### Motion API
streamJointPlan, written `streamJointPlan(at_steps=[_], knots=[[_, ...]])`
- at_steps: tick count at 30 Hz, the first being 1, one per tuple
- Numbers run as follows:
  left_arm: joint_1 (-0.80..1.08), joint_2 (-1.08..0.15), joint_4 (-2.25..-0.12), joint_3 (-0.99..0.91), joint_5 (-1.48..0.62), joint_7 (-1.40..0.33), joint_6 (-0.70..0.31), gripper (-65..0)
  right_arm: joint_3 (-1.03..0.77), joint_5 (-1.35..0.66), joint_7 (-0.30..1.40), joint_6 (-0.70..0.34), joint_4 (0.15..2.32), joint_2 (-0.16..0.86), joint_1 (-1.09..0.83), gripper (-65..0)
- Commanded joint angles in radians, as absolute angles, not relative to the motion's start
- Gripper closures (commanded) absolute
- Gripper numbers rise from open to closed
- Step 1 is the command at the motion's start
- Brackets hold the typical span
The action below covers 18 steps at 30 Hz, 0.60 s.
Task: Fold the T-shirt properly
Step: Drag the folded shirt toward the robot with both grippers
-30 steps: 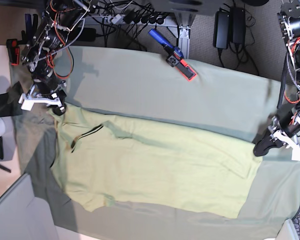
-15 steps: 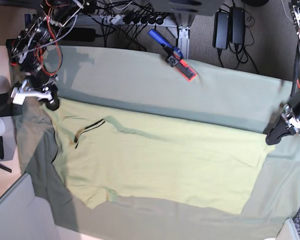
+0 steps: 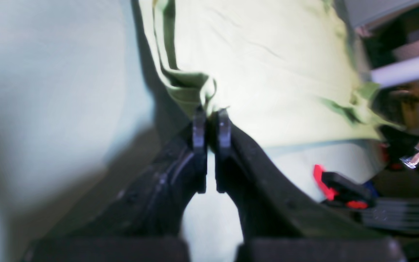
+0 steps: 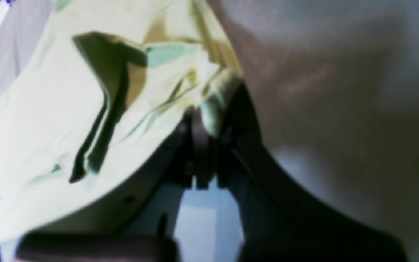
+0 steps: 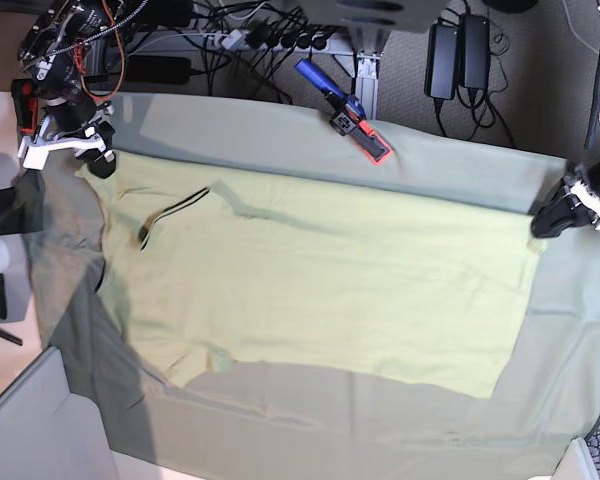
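T-shirt [image 5: 320, 285] is held stretched across centre frame, its far edge lifted off the cloth-covered bench [image 5: 450, 185]. Left tool [image 5: 548, 222], right edge of base view, clamps a bunched corner. Right tool [image 5: 98, 160], upper left, grips the opposite corner. Red-and-blue clamp [image 5: 348, 110] top centre.

Our left gripper [image 3: 209, 122] has black curved fingers ending in flat rounded pads [image 3: 223, 129], each showing a small screw. Our right gripper [image 5: 92, 158] sits below a white bracket, under an arm draped in red and black cables.
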<state>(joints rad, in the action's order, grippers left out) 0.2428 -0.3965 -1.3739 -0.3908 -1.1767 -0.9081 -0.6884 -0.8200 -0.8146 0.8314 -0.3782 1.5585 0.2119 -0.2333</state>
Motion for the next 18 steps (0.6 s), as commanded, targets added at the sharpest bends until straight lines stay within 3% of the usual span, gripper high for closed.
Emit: streamJointPlan(at_steps=[1, 18], knots=[[0.250, -0.416, -1.389, -0.413, -1.189, -0.891, -0.698, 0.0, -0.826, -0.829, 0.807, -0.409, 1.588, 0.237, -0.245, 0.0], [0.367, -0.418, -1.390, -0.530, -1.294, -0.934, -0.698, 0.0, -0.859, -0.858, 0.809, -0.409, 1.621, 0.238, -0.362, 0.0]])
